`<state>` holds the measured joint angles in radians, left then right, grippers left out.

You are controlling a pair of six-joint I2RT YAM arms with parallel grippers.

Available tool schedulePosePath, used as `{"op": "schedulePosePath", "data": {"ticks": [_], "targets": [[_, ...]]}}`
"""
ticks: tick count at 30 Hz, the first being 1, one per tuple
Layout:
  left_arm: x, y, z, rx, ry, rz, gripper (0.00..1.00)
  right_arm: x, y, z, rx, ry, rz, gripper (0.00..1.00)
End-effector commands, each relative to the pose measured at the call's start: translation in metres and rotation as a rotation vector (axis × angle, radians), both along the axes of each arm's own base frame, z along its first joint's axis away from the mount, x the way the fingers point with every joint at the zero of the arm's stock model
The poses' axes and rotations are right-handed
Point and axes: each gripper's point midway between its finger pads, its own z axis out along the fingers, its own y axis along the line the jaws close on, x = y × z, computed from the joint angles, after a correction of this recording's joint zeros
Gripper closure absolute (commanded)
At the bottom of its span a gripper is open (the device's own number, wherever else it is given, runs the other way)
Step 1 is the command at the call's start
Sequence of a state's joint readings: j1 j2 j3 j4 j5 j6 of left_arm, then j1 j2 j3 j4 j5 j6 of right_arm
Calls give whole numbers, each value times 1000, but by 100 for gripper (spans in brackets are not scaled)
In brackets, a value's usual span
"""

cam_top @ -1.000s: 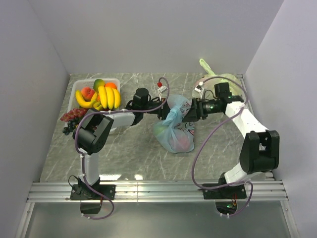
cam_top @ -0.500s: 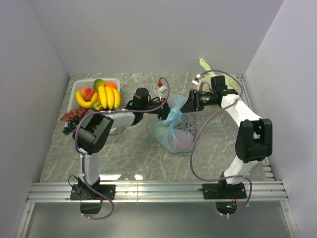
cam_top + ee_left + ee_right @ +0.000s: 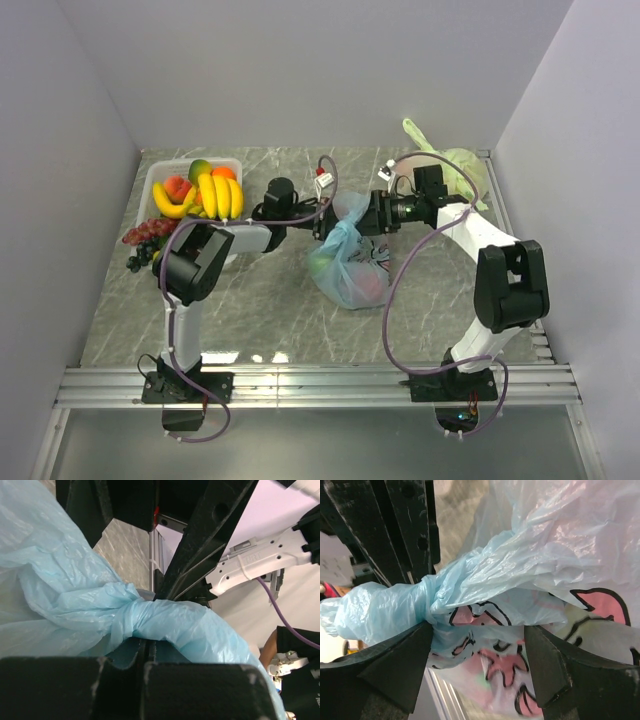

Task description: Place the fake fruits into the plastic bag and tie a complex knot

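We judge the tying step to be in hand. The plastic bag sits on the table between the two arms, about mid-table, and reddish and green shapes show through its film in the top view, which we take for fruits already loaded. Most of the fake fruits, bananas among them, lie in the white tray at the far left, with the grapes on the table just beside it, so we do not rate the loading as complete. A first knot is formed at the bag's neck, a tight wrap of light-blue film with a twisted ear running out of it. The left arm's fingers are closed, with blue film of that ear pinched in the seam between them. The right arm's fingers stand wide apart, straddling the neck just below the knot; one of them appears to touch the film, but nothing is clamped. From above, the bag's long axis runs roughly from the far side toward the near edge, with the knotted neck at the far end and the full body nearer the arm bases. The twisted ear points sideways toward the left arm. In our judgement the next move calls for the right arm's fingers to close on the free film beside the knot. They would then draw away from the left arm's hold, which must not slip, to tighten the wrap or start a second one.
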<state>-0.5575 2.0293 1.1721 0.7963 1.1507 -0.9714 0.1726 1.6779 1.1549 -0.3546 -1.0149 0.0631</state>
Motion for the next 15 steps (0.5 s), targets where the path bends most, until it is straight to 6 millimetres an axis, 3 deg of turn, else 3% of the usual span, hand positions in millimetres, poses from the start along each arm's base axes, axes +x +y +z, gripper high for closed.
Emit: {"op": "schedulePosePath", "data": {"ticks": [1, 3, 9, 14, 15], "targets": [[6, -18, 60, -163, -208, 33, 100, -20, 62, 21, 138, 20, 109, 18], [9, -15, 66, -163, -234, 36, 100, -22, 66, 28, 177, 40, 97, 17], [8, -10, 47, -101, -229, 42, 100, -17, 53, 53, 227, 13, 81, 17], [4, -11, 26, -70, -191, 61, 100, -24, 33, 48, 185, 18, 104, 17], [8, -11, 21, -66, -178, 76, 100, -34, 29, 43, 178, 37, 129, 17]]}}
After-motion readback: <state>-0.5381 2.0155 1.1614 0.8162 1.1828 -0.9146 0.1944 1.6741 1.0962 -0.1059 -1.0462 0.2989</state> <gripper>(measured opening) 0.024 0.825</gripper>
